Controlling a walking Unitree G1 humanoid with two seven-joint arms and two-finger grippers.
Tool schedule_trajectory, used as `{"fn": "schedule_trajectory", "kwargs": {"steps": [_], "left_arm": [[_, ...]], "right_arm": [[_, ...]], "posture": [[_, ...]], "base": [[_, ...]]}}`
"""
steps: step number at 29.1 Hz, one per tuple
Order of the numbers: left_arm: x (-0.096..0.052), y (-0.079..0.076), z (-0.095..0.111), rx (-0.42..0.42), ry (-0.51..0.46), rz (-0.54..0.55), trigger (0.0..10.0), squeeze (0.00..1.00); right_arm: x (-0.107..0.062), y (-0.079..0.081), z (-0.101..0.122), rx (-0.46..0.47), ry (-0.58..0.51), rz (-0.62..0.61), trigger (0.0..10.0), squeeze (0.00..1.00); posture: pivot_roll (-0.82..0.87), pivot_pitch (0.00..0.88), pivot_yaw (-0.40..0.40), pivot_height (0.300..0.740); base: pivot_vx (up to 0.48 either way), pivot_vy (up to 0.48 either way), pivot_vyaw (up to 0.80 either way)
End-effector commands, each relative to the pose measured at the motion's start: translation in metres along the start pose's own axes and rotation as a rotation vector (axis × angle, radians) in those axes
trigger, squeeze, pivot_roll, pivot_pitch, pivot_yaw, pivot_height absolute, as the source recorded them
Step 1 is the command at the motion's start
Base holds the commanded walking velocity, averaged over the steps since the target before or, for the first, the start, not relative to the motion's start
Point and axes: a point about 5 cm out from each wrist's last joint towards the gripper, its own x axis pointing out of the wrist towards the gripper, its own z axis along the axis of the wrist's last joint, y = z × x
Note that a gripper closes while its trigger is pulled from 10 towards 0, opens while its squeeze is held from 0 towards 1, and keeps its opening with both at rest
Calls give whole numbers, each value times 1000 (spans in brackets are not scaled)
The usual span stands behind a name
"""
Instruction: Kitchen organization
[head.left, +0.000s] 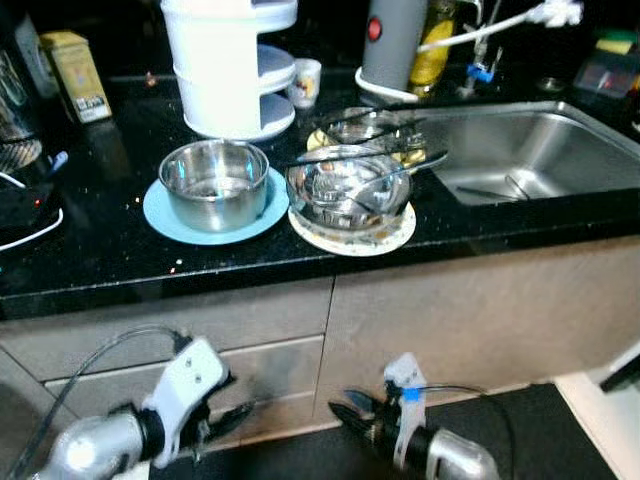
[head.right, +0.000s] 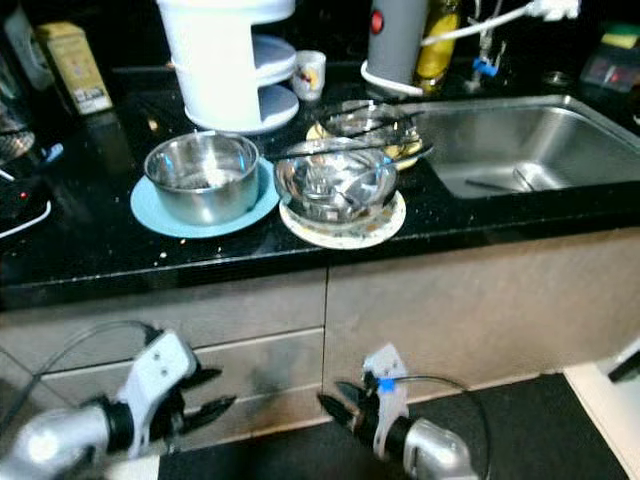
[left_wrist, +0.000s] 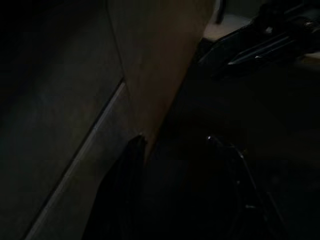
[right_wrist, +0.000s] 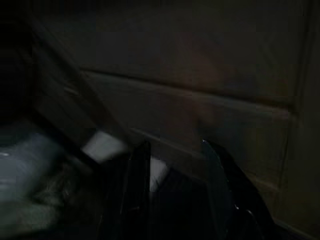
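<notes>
Stainless-steel round bowls (head.left: 214, 183), stiff, light and likely slippery, await a rim grasp while left gripper (head.left: 222, 418) and right gripper (head.left: 343, 409) hang low, fingers apart.

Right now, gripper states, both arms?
Left gripper: open, holding nothing, low by the drawers.
Right gripper: open, holding nothing, low by the cabinet.
</notes>
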Motion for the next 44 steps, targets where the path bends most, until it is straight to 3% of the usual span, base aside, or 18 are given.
{"fn": "schedule_trajectory", "kwargs": {"steps": [1,5,6,7,11,16,17,18,19,23,27,28,29,30,33,38,41,44], "left_arm": [[-10,15,27,20,-57,12,10000,0],[-21,35,68,28,-188,58,10000,0],[-21,35,68,28,-188,58,10000,0],[-26,44,89,47,-282,99,10000,0],[-35,54,105,79,-356,168,10000,0],[-40,65,109,87,-343,233,10000,55],[-43,75,108,113,-309,309,10000,0],[-43,75,108,113,-309,309,10000,0],[-48,86,108,119,-285,385,10000,0],[-57,100,110,130,-269,492,10000,0],[-60,103,111,134,-268,514,10000,0],[-61,104,112,135,-273,519,10000,0],[-61,104,112,135,-273,519,10000,0],[-61,103,112,131,-281,517,10000,0],[-61,105,107,131,-270,551,10000,0],[-55,108,105,135,-262,589,10000,0],[-51,106,104,139,-255,577,10000,0],[-50,105,104,138,-253,573,10000,0]], "right_arm": [[3,11,22,8,-62,109,10000,0],[7,25,51,-21,-111,231,10000,0],[7,25,51,-21,-111,231,10000,0],[11,36,69,-41,-143,299,10000,0],[16,49,88,-81,-174,350,10000,0],[20,54,101,-115,-203,341,10000,0],[27,55,115,-159,-245,301,10000,0],[27,55,115,-159,-245,301,10000,0],[34,59,134,-192,-295,260,10000,0],[47,65,160,-230,-353,216,10000,0],[52,70,170,-234,-361,214,10000,0],[55,74,176,-234,-369,216,10000,616],[55,74,176,-234,-369,216,10000,616],[59,78,182,-235,-378,226,10000,984],[76,84,193,-231,-398,210,10000,1000],[104,71,199,-285,-392,40,10000,1000],[119,73,204,-368,-382,16,10000,1000],[128,76,210,-389,-394,7,10000,1000]], "posture": [[-30,158,-47,740],[-30,157,-47,740],[-30,157,-47,740],[-31,158,-44,740],[-30,158,-42,740],[-28,159,-38,740],[-28,161,-35,740],[-28,161,-35,740],[-30,162,-33,740],[-29,164,-34,740],[-28,165,-36,740],[-26,166,-40,740],[-26,166,-40,740],[-26,166,-43,740],[-27,167,-48,740],[-26,167,-47,740],[-25,179,-41,740],[-24,182,-43,740]], "base": [[0,0,0],[0,0,0],[0,0,0],[0,0,0],[0,0,0],[0,0,0],[0,0,0],[0,0,0],[0,0,0],[0,0,0],[0,0,0],[0,0,0],[0,0,0],[0,0,0],[0,0,0],[0,0,0],[0,0,0],[0,0,0]]}}
